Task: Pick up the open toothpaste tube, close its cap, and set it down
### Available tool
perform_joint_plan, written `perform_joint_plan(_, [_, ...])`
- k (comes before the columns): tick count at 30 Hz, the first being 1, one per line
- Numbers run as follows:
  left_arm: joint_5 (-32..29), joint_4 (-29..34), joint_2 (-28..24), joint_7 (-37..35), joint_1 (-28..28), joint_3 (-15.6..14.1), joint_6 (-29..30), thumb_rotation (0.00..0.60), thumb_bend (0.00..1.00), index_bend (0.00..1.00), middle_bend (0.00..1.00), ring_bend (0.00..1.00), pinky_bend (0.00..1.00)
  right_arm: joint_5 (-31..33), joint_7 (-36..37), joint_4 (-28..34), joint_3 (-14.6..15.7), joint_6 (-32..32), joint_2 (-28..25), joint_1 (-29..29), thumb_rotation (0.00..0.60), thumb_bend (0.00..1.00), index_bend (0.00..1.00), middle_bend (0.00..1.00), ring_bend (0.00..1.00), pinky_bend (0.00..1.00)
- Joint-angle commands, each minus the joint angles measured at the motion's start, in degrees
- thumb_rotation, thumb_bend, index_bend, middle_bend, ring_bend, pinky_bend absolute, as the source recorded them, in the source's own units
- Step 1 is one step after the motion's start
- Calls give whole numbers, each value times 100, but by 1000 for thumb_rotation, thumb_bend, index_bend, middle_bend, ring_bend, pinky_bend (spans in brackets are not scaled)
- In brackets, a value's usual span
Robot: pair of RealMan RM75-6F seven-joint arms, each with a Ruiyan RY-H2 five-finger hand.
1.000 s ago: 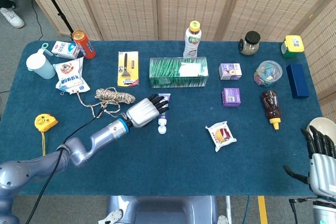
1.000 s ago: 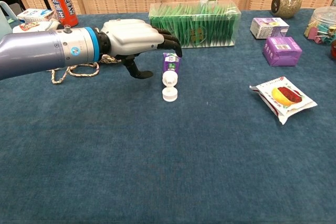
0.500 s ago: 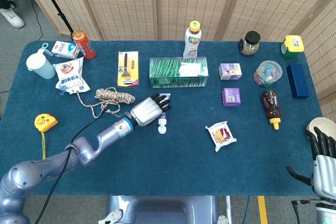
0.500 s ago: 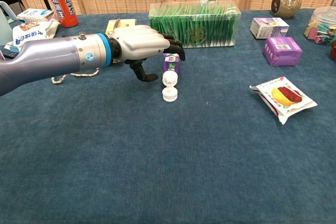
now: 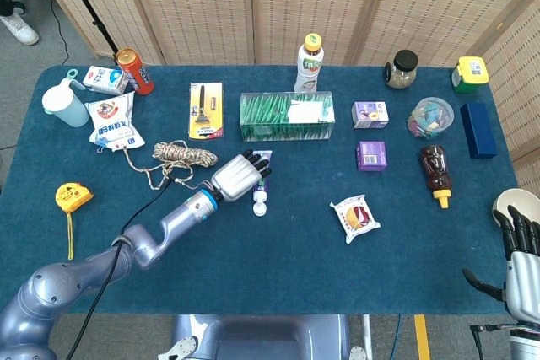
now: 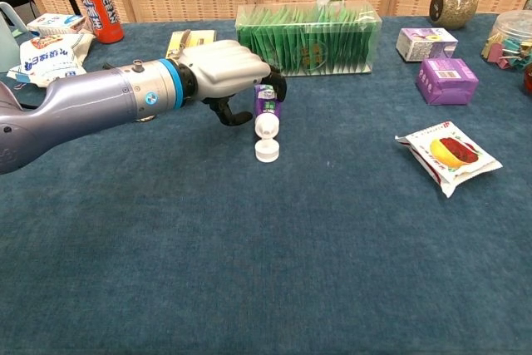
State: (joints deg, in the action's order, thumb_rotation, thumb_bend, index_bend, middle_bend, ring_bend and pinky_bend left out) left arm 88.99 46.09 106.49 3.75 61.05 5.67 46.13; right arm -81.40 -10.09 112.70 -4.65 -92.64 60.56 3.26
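On the blue desk (image 6: pixel 249 272), the left hand (image 6: pixel 223 72) curled its fingers (image 6: pixel 274 85) over the toothpaste tube (image 6: pixel 266 106), cap (image 6: pixel 266 151) open; right hand (image 5: pixel 521 255) hung spread, empty.

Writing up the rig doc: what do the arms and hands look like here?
Left arm: glossy grey-lilac shell, blue ring at the wrist, black cable trailing along it. Left hand: silver-white back, black fingers. Right hand: same silver-white body with black fingers, seen only at the frame's corner.
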Motion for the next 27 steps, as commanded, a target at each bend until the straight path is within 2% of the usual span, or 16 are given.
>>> perform_joint_plan(1, [17, 16, 5, 25, -39, -24, 121, 600, 452, 326, 287, 264, 269, -12, -2, 4, 0, -7, -1, 5, 600, 0, 86, 24, 0, 0])
perform_joint_plan(8, [14, 60, -41, -94, -104, -57, 290, 600, 474, 348, 321, 294, 338, -30, 6, 11, 5, -23, -4, 26, 600, 0, 86, 24, 0, 0])
perform_joint_plan(12, [21, 25, -37, -249, -69, -131, 163, 600, 460, 307, 273, 218, 334, -20, 25, 13, -6, -4, -15, 19, 600, 0, 86, 24, 0, 0])
perform_joint_plan(16, [-25, 33, -17, -352, -20, -138, 25, 600, 455, 214, 198, 131, 262, 15, 28, 5, -17, 16, -15, 15, 600, 0, 86, 24, 0, 0])
perform_joint_plan(20, [-39, -24, 29, -379, -2, -137, 22, 600, 455, 173, 134, 62, 216, 42, 36, 2, -20, 35, -18, 16, 600, 0, 86, 24, 0, 0])
perform_joint_plan(24, [-93, -113, 127, -396, 30, -88, 4, 600, 455, 206, 141, 82, 211, 50, 52, -4, -25, 44, -24, 14, 600, 0, 86, 24, 0, 0])
perform_joint_plan(27, [-145, -244, 292, -395, 71, -6, 57, 600, 454, 269, 202, 149, 212, 54, 70, -2, -20, 28, -36, 34, 600, 0, 86, 24, 0, 0])
